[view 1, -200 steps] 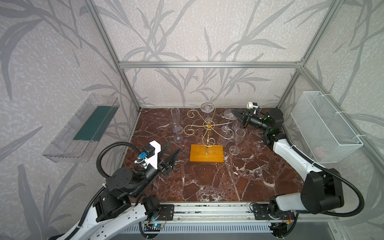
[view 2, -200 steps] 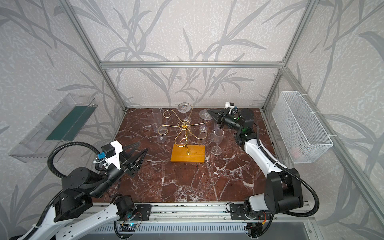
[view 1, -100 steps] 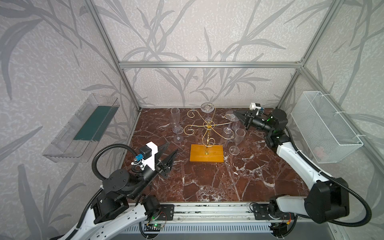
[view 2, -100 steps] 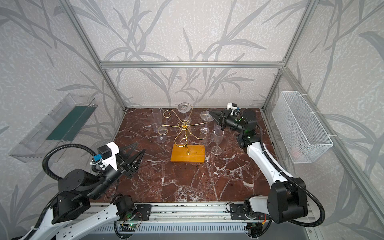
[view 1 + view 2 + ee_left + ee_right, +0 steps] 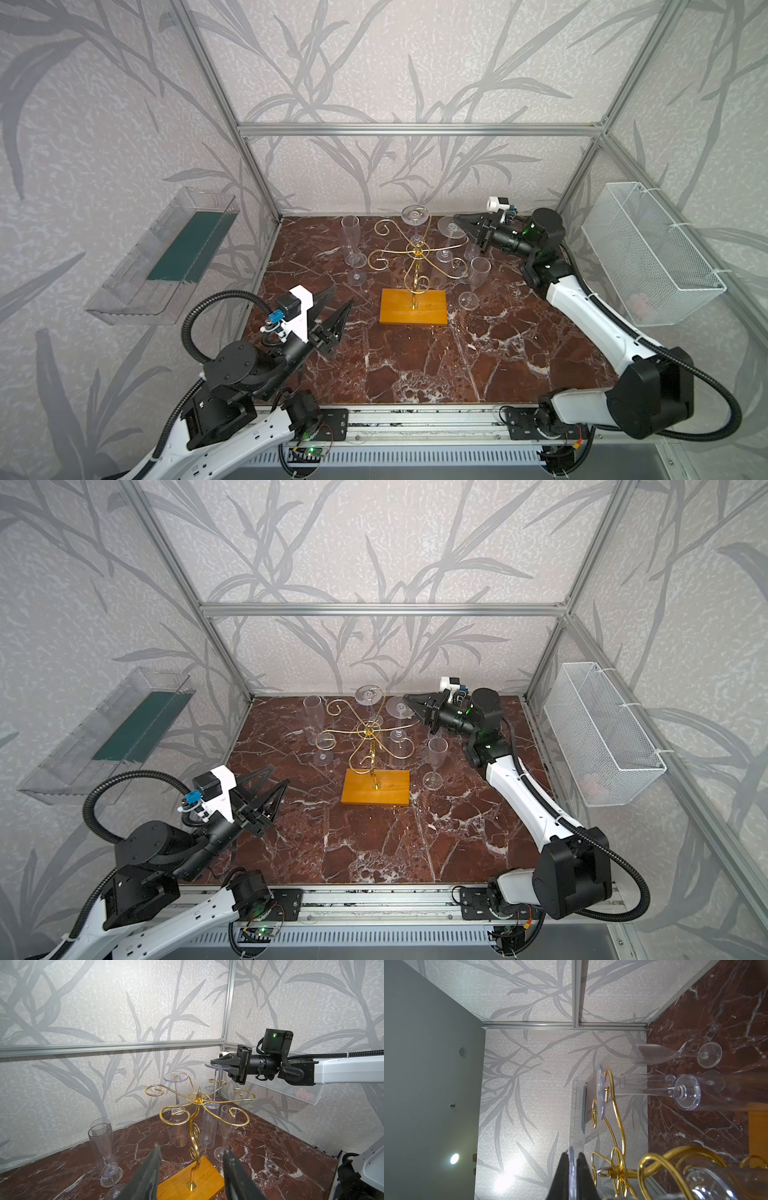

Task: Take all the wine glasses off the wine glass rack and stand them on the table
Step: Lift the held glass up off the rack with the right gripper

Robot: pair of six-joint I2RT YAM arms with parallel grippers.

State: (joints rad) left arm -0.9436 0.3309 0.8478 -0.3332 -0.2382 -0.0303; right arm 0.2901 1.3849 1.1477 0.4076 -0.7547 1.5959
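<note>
The wine glass rack (image 5: 415, 249) (image 5: 368, 729) (image 5: 197, 1097), gold wire on an orange wooden base (image 5: 413, 316), stands mid-table. A clear wine glass (image 5: 449, 227) (image 5: 399, 707) (image 5: 216, 1076) hangs upside down at its back right arm. My right gripper (image 5: 457, 219) (image 5: 409, 699) (image 5: 214, 1063) (image 5: 572, 1157) is shut on the rim of its round foot. In the left wrist view the foot sits a little above the wire curl, with the stem still running down through it. My left gripper (image 5: 341, 296) (image 5: 277, 775) (image 5: 191, 1148) hangs open and empty, left of the base.
Another glass (image 5: 414, 214) hangs at the rack's back. Two glasses (image 5: 351, 241) stand on the marble left of the rack, one (image 5: 478, 274) to its right. A wire basket (image 5: 648, 253) and a clear bin (image 5: 166, 257) hang on the side walls.
The right gripper, still shut on the glass foot, has shifted slightly up and back. The left arm has drawn back a little toward the front left.
</note>
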